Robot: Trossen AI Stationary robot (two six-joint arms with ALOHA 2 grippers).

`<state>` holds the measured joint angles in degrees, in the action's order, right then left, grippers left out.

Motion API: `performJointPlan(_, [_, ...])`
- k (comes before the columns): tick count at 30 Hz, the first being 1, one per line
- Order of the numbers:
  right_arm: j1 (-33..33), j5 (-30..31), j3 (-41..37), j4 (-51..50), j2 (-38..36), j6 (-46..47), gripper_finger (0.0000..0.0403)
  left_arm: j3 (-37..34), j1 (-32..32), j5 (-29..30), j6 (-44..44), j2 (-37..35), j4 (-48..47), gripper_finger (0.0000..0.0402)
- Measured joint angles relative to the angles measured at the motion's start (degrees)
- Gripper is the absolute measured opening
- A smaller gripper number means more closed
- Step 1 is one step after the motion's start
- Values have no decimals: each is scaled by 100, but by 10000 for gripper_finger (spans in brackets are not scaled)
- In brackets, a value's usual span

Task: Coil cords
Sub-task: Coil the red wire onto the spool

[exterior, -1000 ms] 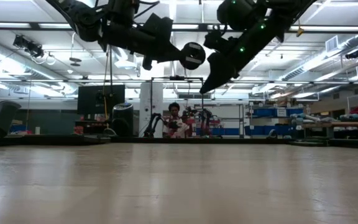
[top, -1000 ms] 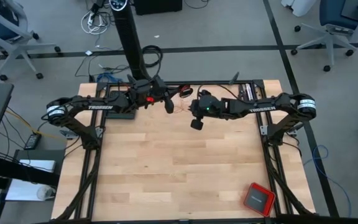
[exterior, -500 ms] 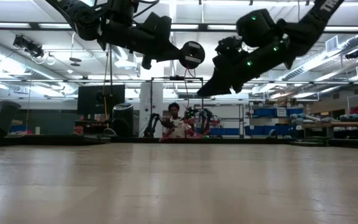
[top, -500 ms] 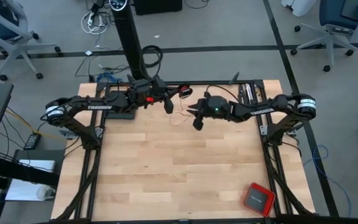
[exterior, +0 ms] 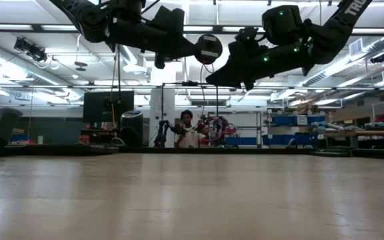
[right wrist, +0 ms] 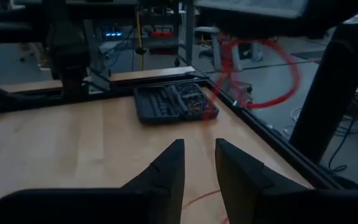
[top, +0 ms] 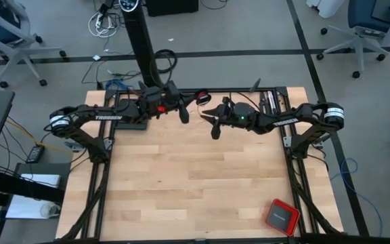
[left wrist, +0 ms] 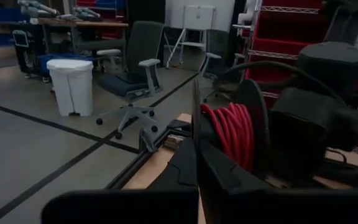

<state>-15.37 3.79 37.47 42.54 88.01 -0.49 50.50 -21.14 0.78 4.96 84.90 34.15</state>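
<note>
The thin red cord is wound on a black reel [left wrist: 229,134], which my left gripper [left wrist: 196,163] holds high over the table's far middle. The reel also shows in the high view [top: 200,99] and, as a round disc, in the low view [exterior: 209,48]. A loose red loop [right wrist: 269,78] hangs from it, and a thin strand [right wrist: 194,198] lies on the wood. My right gripper [right wrist: 197,163] is open and empty. It is raised and roughly level just right of the reel [top: 214,122], pointing toward it. My left gripper pinches the reel's near flange [left wrist: 194,121] by its rim between its two shut fingers. It comes level from the table's left side. The reel is lifted clear of the table and stands on edge, with the red winding beyond the fingers.
A black tool case [right wrist: 173,102] lies at the far left of the table, under my left arm. A red square box [top: 281,215] sits at the near right corner. The middle of the wooden table [top: 195,176] is bare. A person [exterior: 189,130] shows far behind the table.
My right gripper has risen and gone a little toward the far edge. It has tipped from pointing steeply down to nearly level, facing the reel. The reel in my left gripper has gone up slightly.
</note>
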Motion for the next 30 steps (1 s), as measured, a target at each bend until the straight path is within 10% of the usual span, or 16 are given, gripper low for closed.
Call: performJointPlan(30, [-103,-381,270,79,529,-164,89,-4,139,0,27,0,353,1])
